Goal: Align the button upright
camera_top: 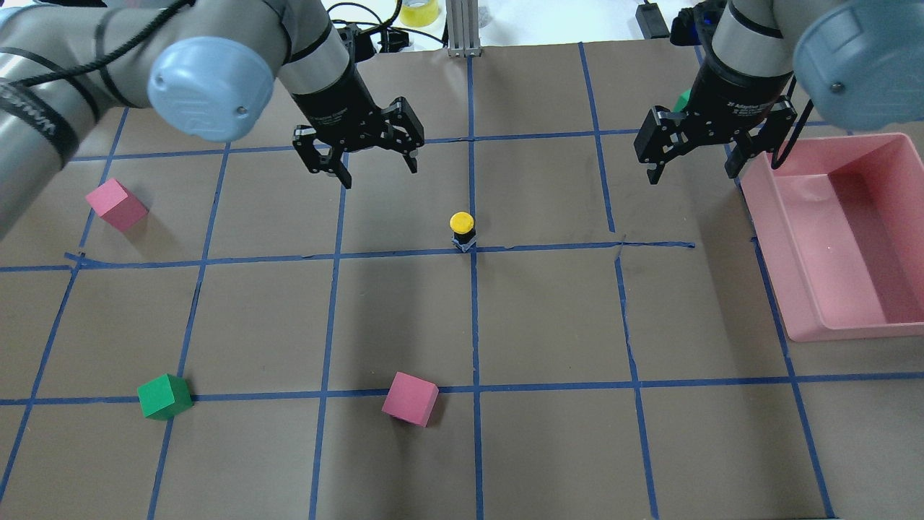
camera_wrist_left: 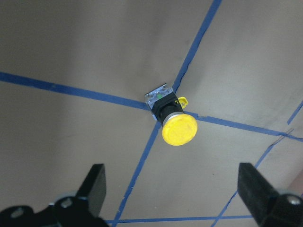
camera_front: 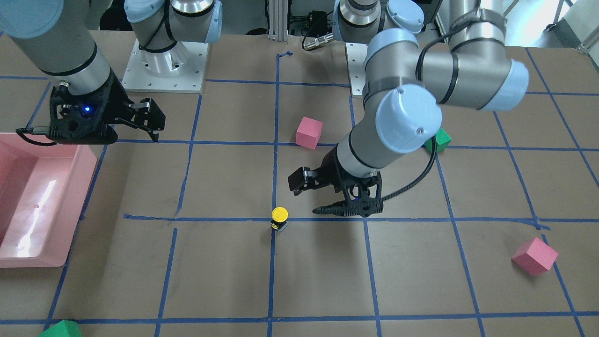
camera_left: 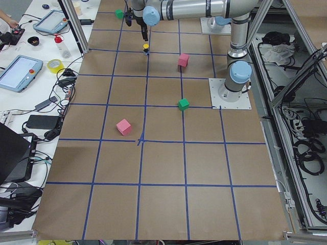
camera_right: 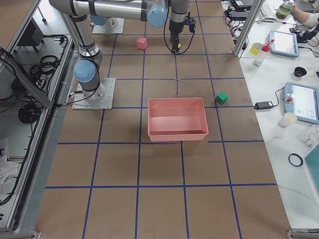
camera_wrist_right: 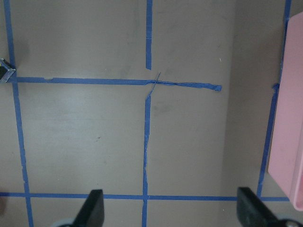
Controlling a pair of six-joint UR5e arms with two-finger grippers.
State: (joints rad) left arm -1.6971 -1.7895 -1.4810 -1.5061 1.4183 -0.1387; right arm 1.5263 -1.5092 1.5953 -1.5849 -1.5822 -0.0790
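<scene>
The button (camera_top: 462,230) stands upright on a blue tape crossing at mid-table, yellow cap on top, black body and grey base below. It also shows in the front view (camera_front: 280,218) and in the left wrist view (camera_wrist_left: 173,120). My left gripper (camera_top: 379,173) is open and empty, hovering above the table beside the button and apart from it; it shows in the front view (camera_front: 309,196) too. My right gripper (camera_top: 691,173) is open and empty, raised near the pink bin. The grey corner of the button's base (camera_wrist_right: 4,71) shows at the left edge of the right wrist view.
A pink bin (camera_top: 772,260) sits on my right side. Pink cubes (camera_top: 115,204) (camera_top: 410,399) and a green cube (camera_top: 164,396) lie on my left and near side. Another green cube (camera_top: 681,101) is partly hidden behind the right gripper. Blue tape lines grid the brown table.
</scene>
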